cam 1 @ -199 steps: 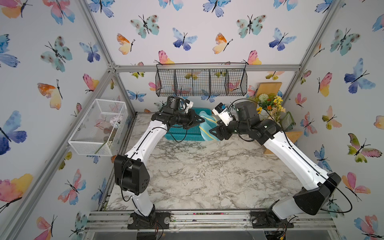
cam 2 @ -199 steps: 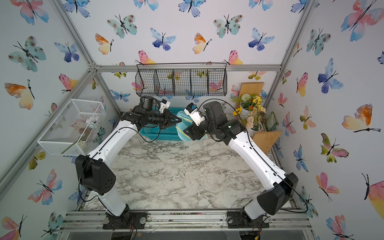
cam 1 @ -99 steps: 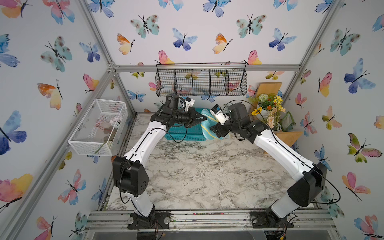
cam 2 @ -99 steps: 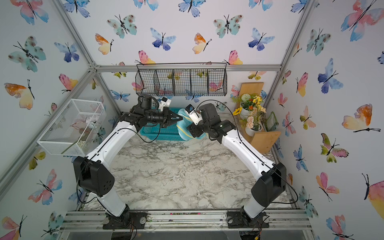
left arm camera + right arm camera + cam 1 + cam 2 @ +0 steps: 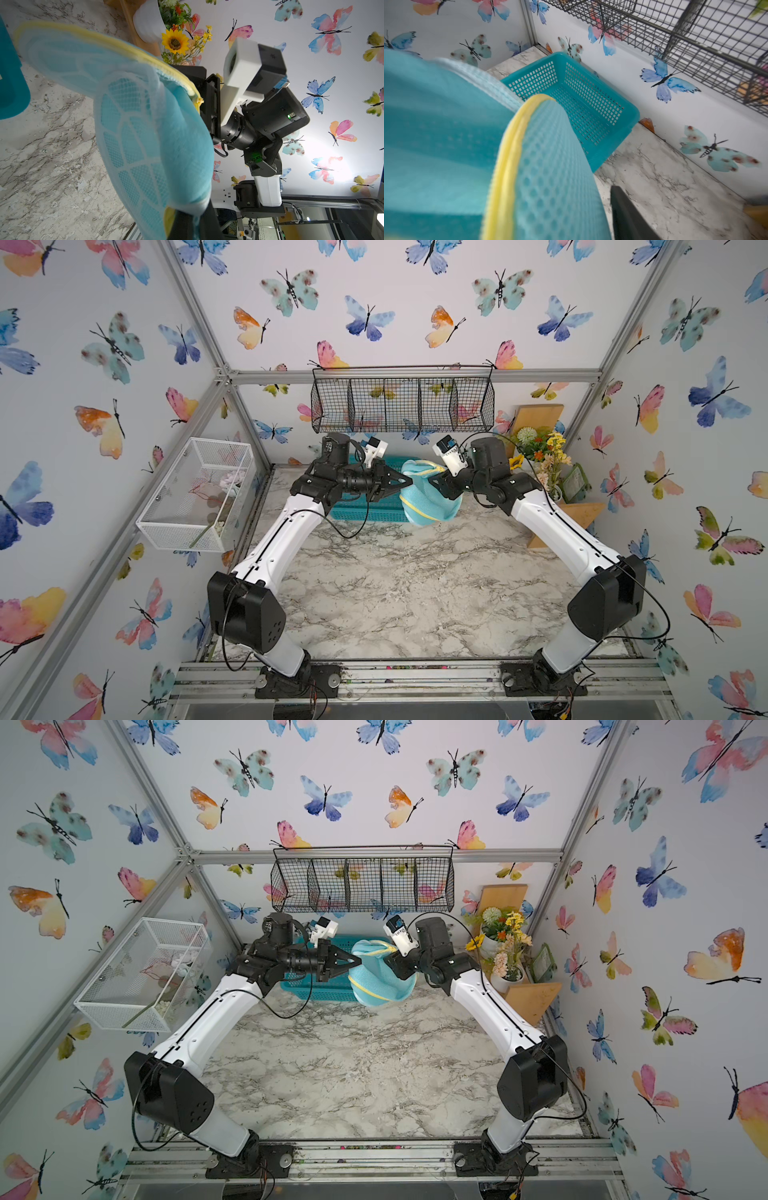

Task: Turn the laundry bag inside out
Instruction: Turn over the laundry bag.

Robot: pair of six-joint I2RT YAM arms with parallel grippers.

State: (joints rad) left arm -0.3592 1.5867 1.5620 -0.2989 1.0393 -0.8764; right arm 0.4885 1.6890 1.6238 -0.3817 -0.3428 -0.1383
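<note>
The laundry bag hangs in the air between both arms, over the marble table, just in front of the teal basket. The left gripper pinches its mesh. The right gripper is half buried in the bag, and I cannot tell whether it grips. It looks mid-inversion. Next, the right needs a firm hold on the yellow rim to peel it over.

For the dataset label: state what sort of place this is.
Probably a robot test booth dressed as a home laundry corner: a metal frame with butterfly wallpaper, left arm and right arm mounted at a marble-look table, a teal basket behind.
</note>
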